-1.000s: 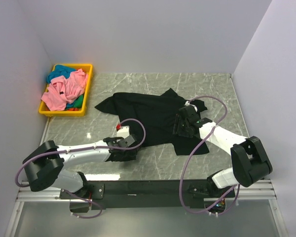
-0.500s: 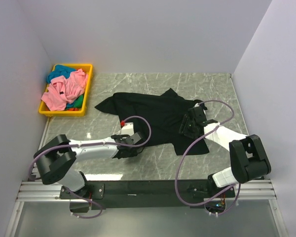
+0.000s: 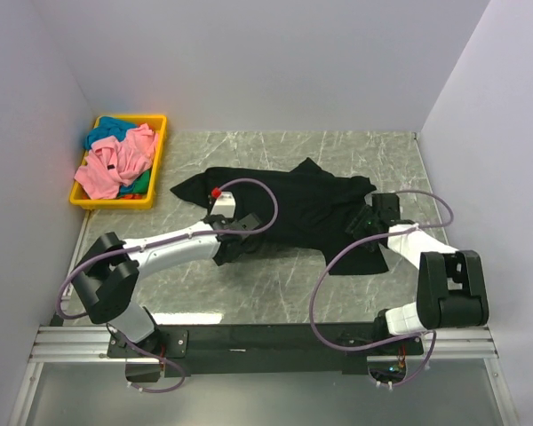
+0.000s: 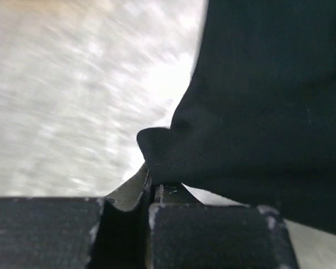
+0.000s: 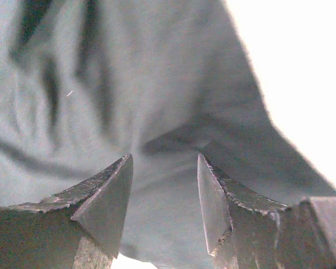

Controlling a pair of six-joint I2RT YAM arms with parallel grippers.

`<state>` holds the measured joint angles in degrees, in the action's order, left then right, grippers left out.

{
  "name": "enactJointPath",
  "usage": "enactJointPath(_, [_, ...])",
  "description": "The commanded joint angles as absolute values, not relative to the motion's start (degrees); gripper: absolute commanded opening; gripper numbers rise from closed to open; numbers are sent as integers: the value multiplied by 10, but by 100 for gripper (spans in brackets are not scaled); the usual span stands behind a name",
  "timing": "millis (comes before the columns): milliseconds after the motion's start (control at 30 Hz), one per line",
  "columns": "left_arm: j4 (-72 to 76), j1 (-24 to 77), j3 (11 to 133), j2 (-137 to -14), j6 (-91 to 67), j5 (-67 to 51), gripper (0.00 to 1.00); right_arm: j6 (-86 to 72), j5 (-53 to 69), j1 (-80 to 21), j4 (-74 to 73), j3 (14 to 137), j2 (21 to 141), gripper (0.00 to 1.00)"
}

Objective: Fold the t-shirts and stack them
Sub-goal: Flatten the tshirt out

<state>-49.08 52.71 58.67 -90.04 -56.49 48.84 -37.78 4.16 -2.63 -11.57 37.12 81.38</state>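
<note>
**Large black fabric t-shirt (image 3: 284, 206) pinched at its near left edge**

The shirt lies rumpled mid-way across the grey marble-patterned table (image 3: 275, 293), its long axis running left to right. The left gripper (image 4: 150, 193) is clenched on a fold of the near left edge. The right gripper (image 5: 163, 168), jaws parted, hangs over the shirt's right end, grasping nothing. Each arm has its own end, so flattening likely means drawing apart along that axis. Crumpled pink and teal shirts (image 3: 115, 161) sit in the yellow plastic tray (image 3: 163, 151), far left.

Left fingers (image 4: 213, 235) together (right fingers (image 5: 95, 213) apart)
</note>
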Motion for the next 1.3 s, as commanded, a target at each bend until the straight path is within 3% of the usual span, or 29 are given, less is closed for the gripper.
enactJointPath(0, [-619,526,646,-892,-539,626,1,-390,5,19,-149,347,791,57])
enactJointPath(200, [-671,556,649,-920,-564,596,16,-391,-18,42,-163,341,743,58])
enactJointPath(300, [-674,612,640,-909,-583,545,39,-381,-26,39,-170,341,718,58])
enactJointPath(333, [-668,622,637,-904,-576,528,59,-373,-26,35,-171,340,702,58])
enactJointPath(433, [-642,642,623,-874,-570,449,81,-353,-21,4,-174,347,677,58])
enactJointPath(467, [-629,642,617,-861,-570,426,84,-347,-20,-23,-177,358,674,58])
enactJointPath(600, [-542,633,561,-746,-573,346,88,-328,-8,-136,-178,394,680,58])
enactJointPath(733, [-431,516,478,-641,-584,211,88,-335,25,-243,-152,431,737,57])
enactJointPath(867, [-354,433,403,-557,-598,155,88,-352,25,-332,-137,497,817,56])
enactJointPath(1100, [-338,369,361,-549,-595,128,89,-343,2,-386,-200,627,980,56])
enactJointPath(1267, [-325,359,353,-548,-594,121,89,-340,-45,-360,-242,649,1038,57])
